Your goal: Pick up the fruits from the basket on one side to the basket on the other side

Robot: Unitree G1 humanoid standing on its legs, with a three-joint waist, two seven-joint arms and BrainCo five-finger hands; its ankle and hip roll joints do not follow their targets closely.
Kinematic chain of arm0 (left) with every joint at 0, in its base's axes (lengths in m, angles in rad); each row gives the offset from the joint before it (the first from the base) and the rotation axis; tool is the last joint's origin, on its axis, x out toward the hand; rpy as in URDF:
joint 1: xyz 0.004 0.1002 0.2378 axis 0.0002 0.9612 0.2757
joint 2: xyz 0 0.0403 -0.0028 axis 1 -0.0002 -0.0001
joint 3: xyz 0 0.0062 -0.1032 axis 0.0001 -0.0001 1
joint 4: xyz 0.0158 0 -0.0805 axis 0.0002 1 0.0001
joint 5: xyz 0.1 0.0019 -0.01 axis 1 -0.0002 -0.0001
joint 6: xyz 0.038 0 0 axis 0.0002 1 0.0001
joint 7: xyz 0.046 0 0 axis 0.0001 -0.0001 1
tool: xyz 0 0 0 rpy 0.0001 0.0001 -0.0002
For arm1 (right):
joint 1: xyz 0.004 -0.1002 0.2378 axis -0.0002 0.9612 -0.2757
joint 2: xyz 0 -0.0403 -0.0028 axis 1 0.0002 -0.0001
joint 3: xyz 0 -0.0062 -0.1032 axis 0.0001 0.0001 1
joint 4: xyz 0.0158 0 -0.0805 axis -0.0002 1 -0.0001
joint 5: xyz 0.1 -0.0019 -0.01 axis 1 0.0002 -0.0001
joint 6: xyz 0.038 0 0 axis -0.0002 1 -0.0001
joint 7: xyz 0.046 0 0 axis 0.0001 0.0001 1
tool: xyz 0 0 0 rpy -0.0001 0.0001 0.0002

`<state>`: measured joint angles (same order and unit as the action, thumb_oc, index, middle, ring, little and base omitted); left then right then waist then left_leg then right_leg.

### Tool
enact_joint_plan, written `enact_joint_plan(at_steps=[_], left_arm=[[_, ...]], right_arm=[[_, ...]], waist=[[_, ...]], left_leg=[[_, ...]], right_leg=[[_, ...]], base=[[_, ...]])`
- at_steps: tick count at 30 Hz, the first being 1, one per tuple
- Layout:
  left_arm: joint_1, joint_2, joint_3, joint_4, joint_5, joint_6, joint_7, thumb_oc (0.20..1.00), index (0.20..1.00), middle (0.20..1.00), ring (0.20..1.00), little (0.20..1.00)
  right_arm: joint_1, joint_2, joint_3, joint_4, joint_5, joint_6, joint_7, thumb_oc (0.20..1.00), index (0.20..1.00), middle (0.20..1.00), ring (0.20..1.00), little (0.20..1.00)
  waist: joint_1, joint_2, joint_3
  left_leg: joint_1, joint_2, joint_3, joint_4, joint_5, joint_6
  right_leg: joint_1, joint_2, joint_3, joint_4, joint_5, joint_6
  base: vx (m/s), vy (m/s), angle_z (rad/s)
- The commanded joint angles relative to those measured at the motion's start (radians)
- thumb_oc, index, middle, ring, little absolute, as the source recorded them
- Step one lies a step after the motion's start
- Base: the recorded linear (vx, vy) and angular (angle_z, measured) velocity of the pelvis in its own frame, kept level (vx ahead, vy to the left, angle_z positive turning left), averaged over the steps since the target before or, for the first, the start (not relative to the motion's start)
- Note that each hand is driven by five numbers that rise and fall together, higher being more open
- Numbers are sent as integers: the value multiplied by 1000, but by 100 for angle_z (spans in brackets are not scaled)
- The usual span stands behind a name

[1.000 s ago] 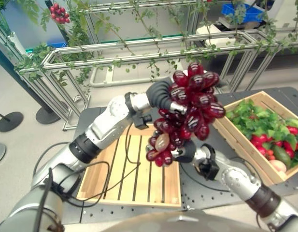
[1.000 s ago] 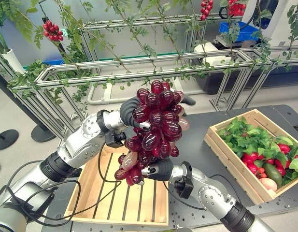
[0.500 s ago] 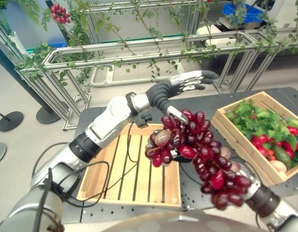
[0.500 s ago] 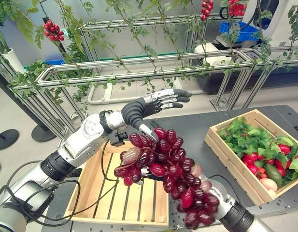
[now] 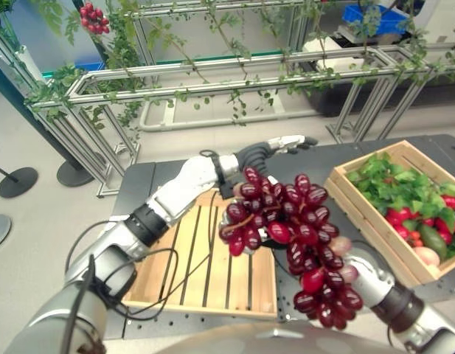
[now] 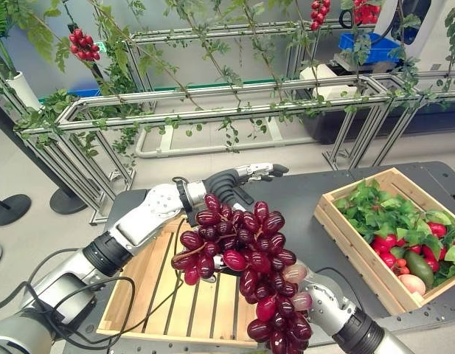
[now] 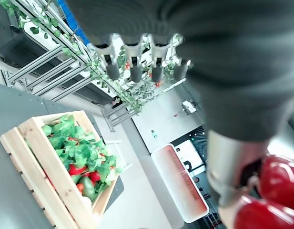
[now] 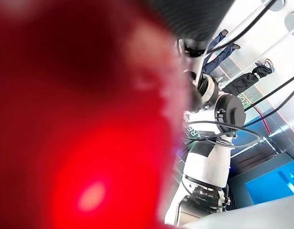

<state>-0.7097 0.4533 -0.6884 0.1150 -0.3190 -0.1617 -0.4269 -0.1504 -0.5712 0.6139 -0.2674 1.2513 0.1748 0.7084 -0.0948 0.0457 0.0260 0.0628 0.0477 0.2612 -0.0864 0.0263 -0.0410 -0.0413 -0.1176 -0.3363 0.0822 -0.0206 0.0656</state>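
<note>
The dark grey table carries two wooden crates: the slatted empty crate on the robot's left and the full crate of leafy greens and red produce on its right. Above the gap between them, over the empty crate's right edge, hangs the bunch of red grapes, its long axis slanting from upper left down toward lower right, the narrow tail pointing down at the robot's right forearm. The right hand lies under and behind the bunch with the grapes draped over it; its fingers are mostly hidden, so I cannot tell their grip. The left hand is just beyond the bunch's upper end, fingers straight and spread, holding nothing. The empty crate lies directly left of and below the grapes, so the right hand looks the nearer carrier.
</note>
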Motion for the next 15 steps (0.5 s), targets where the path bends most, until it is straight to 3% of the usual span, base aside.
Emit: enact_joint_plan(at_steps=[1,15], left_arm=[[-74,-33,49,82,20,-37,40,1000,1000,1000,1000,1000],[-76,-72,64,78,-60,-45,60,1000,1000,1000,1000,1000]], right_arm=[[-41,61,-19,-109,91,-30,8,200,200,200,200,200],[3,32,-110,-98,58,-56,3,200,200,200,200,200]], waist=[[-2,-48,18],[2,-47,15]], left_leg=[[44,-45,-10,48,-73,-4],[39,-47,-20,48,-71,-5]], right_leg=[[19,14,-8,74,-10,88],[19,13,-19,72,-11,89]], base=[[0,0,0],[2,-1,1]])
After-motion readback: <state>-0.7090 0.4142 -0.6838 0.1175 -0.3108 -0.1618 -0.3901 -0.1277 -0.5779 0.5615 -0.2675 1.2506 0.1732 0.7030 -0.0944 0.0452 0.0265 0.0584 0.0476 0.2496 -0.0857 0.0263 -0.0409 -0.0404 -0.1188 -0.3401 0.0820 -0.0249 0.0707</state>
